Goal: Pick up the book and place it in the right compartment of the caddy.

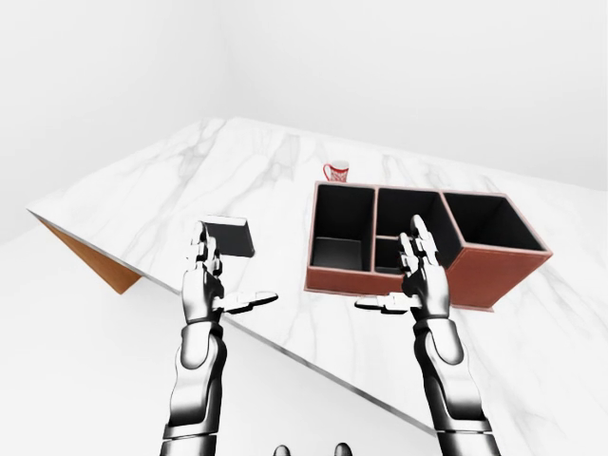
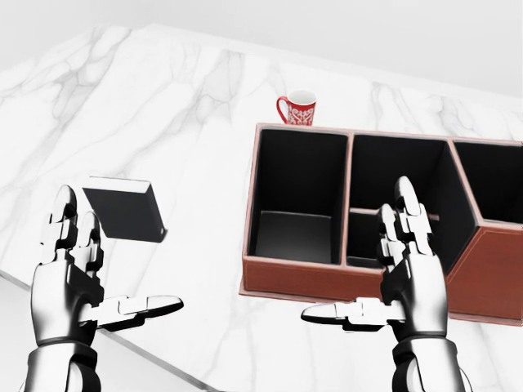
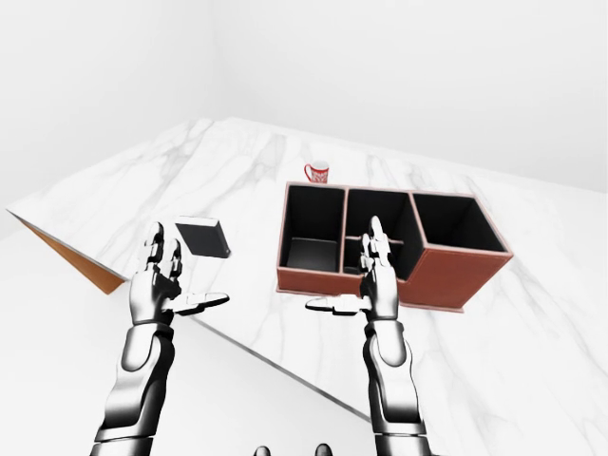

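In the left-eye view the caddy (image 1: 427,243) shows whole on the marble table (image 1: 171,180): a reddish-brown box with black lining, split into a left compartment, a divided middle one and a right one. The red mug (image 1: 335,171) stands just beyond the caddy's upper left corner, its lower part hidden by the caddy's rim. The book (image 1: 231,237) stands upright on the table well to the left of the caddy, near the table's edge; the left hand (image 1: 207,288) covers its lower left corner. The right hand (image 1: 421,280) stands before the caddy's near wall and hides part of the middle compartment.

In the head view the caddy's right compartment is cut off by the picture's right edge. The book (image 2: 122,208) is a dark, almost black slab with a pale strip along its top edge; no title or print can be made out. It stands apart from the left hand (image 2: 72,282), left of the caddy (image 2: 310,276). Both hands are spread, fingers up and thumb pointing inward, holding nothing. The right hand (image 2: 406,278) overlaps the caddy's near wall.

The right-eye view shows the book (image 3: 203,237) clear of the left hand (image 3: 160,278), still left of the caddy (image 3: 446,275).
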